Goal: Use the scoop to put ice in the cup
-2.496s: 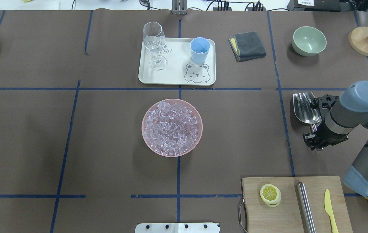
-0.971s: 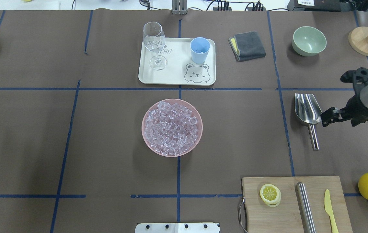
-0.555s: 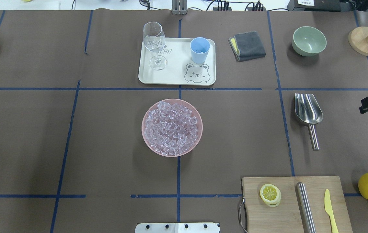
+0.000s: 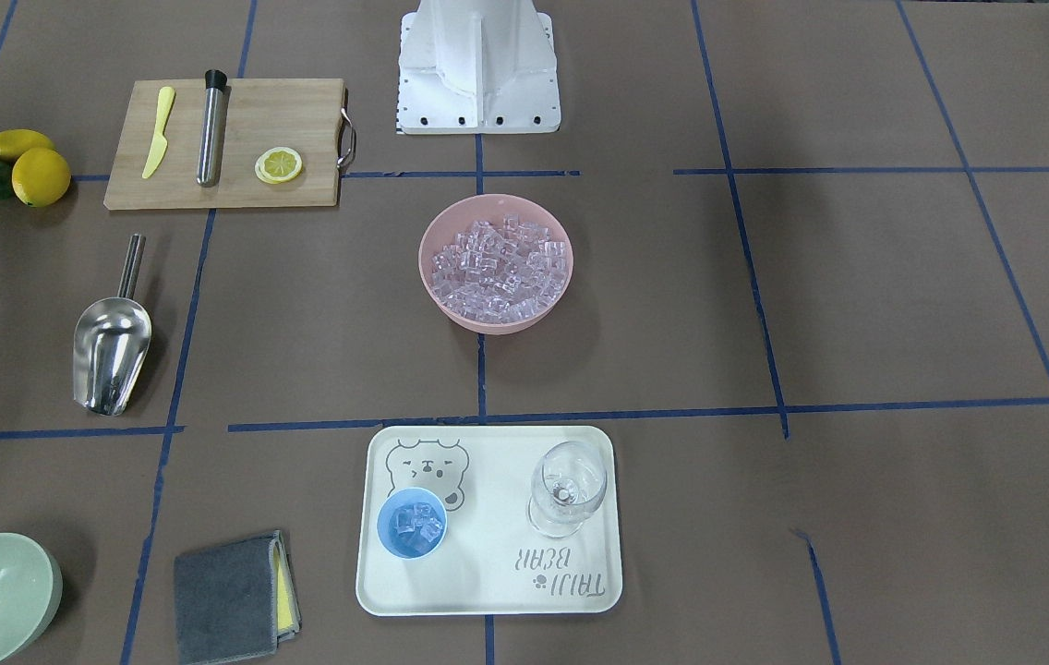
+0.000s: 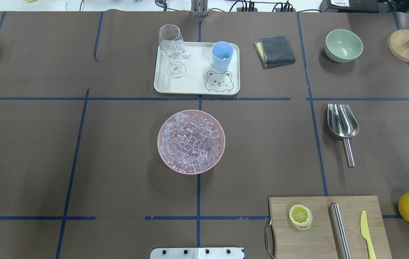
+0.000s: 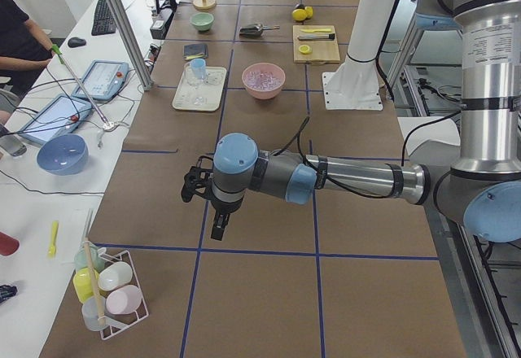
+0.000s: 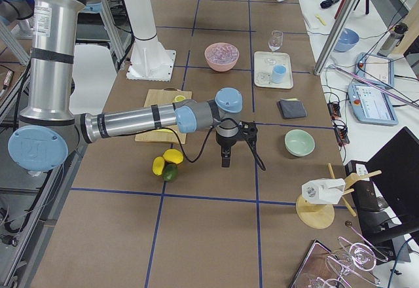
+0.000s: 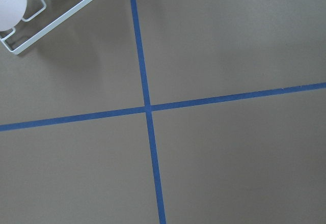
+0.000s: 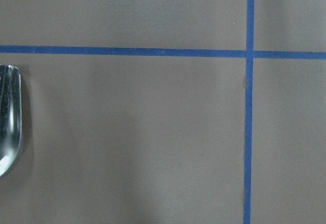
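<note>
Scoop (image 5: 342, 124) lies flat on the bench (image 5: 118, 162), not held, just beside the right hand (image 7: 226, 158). Cup (image 4: 411, 523), with a few cubes inside, and the bowl (image 4: 428, 268) of ice (image 4: 497, 259) sit well away from both hands. Left hand (image 6: 216, 226) hangs above the bench. Both hands are open.
</note>
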`<state>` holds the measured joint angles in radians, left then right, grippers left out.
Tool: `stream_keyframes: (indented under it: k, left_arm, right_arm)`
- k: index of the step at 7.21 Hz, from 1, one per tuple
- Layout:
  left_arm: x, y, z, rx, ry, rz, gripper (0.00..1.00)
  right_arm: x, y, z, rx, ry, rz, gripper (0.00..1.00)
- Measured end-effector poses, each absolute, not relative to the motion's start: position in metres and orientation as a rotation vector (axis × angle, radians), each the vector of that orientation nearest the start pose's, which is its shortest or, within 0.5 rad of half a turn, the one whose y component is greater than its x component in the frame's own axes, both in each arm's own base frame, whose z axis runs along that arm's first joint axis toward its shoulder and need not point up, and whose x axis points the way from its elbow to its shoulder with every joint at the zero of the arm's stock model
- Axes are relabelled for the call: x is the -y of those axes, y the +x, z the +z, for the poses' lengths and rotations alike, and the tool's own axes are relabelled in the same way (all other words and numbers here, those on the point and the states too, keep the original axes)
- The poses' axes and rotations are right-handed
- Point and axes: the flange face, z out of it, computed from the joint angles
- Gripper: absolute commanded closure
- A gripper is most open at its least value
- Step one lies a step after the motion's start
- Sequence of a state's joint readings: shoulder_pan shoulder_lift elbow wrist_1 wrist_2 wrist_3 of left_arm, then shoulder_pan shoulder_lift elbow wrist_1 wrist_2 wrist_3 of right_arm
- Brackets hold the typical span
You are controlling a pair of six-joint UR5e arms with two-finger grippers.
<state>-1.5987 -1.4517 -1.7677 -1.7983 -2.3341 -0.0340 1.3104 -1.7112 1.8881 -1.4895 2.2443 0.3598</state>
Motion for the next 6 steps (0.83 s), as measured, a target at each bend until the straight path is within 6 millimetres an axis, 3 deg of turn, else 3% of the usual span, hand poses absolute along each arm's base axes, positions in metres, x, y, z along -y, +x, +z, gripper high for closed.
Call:
stream_keyframes:
  k: [3,6]
  left_arm:
    - [0.44,-0.074,0.628,-0.746,0.276,0.055,0.0]
    - [0.471,-0.055,0.621,-0.742,0.09,0.041,0.0]
  right_arm:
    - [0.448,-0.04,0.564,0.714,0.041,0.013,0.0]
    - [0.448,-0.026,0.58,0.707,0.049,-0.019,0.0]
